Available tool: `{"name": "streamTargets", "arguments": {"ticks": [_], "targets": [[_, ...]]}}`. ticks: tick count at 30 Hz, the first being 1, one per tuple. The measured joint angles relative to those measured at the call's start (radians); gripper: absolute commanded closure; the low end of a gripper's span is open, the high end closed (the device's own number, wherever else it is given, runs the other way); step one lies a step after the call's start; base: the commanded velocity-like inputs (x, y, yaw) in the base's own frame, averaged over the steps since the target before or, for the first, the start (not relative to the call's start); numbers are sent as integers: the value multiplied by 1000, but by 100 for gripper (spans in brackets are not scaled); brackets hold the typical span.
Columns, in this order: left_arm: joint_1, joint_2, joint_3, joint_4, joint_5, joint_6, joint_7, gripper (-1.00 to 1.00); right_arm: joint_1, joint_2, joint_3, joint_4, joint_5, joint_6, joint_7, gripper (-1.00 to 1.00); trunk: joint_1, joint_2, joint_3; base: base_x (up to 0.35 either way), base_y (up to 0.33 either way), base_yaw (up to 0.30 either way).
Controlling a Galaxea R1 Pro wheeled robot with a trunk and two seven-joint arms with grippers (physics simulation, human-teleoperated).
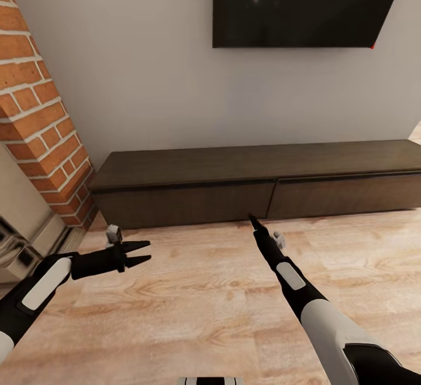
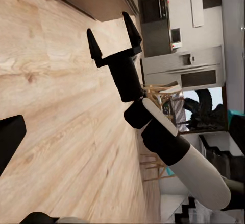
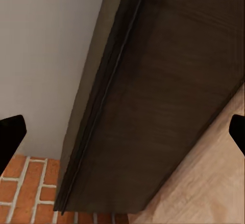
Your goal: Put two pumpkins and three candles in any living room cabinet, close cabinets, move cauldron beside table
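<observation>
Cabinet (image 1: 257, 189) sat against the wall straight ahead of both arms, both front panels flush and shut, flat top bare. The right gripper (image 1: 253, 220) pointed just left of the seam between the two panels, tip just short of the front face. In the left wrist view its fingers (image 2: 131, 29) stood clearly apart with nothing between them, and its own wrist view had a dark tip at each edge framing the cabinet front (image 3: 168, 111). The left gripper (image 1: 139, 253) hung over the wood floor (image 1: 193, 309), well short of the cabinet, fingers spread and empty.

No pumpkins, candles or cauldron in sight. My read: nothing stowed yet as far as visible, the robot was lined up to open the cabinet, and fetching, closing and the cauldron move all remained.
</observation>
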State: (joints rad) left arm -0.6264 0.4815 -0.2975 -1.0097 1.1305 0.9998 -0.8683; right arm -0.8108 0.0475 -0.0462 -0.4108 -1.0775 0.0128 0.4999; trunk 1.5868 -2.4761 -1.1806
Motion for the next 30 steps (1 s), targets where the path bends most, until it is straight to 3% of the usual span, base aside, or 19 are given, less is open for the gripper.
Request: {"name": "streamTargets", "arguments": {"ticks": [4, 8, 14, 20, 26, 30], "targets": [[0, 3, -7, 0, 3, 0, -23, -100, 0, -2, 1, 1, 1, 23, 99, -100, 0, 0, 0, 52, 0, 0], [0, 3, -9, -3, 3, 0, -26, -100, 0, -1, 1, 2, -21, 31, 139, -100, 0, 0, 0, 108, 0, 0], [0, 3, -9, -2, 3, 0, -26, -100, 0, -2, 0, 0, -54, 19, 146, -100, 0, 0, 0, 137, 0, 0], [0, 2, -10, -4, 3, 0, -26, -100, 0, -23, 0, 3, -61, 28, 148, -100, 0, 0, 0, 249, 0, 0], [0, 1, -9, -5, 3, -1, -27, -100, 0, -35, 1, 10, -171, 32, 145, -100, 0, 0, 0, 163, 0, 0], [0, 1, -9, -5, 2, -1, -27, -100, 0, -36, 2, 43, -198, 33, 142, -100, 0, 0, 0, 310, 0, 0]]}}
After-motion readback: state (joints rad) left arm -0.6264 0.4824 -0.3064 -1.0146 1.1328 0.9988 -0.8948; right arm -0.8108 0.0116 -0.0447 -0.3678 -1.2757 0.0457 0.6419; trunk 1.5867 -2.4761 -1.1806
